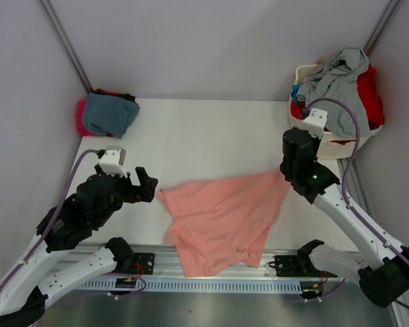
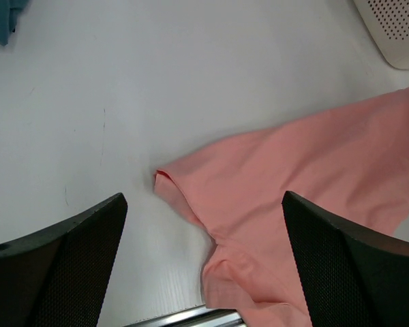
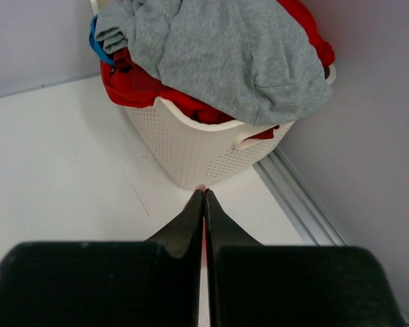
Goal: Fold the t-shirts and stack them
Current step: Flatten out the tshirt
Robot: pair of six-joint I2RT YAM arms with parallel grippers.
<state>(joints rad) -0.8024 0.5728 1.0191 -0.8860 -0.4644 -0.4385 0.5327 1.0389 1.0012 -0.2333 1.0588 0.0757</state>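
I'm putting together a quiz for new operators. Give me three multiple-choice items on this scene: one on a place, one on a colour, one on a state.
1. Where does the basket stand? A far left corner; B far right corner; C near edge.
2. Which colour of shirt tops its pile? A black; B yellow; C grey.
3. How is the left gripper? A open; B shut on cloth; C shut, empty.
B: it sits at the far right in the top view. C: the grey shirt drapes over the pile. A: its fingers stand wide apart above the pink shirt.
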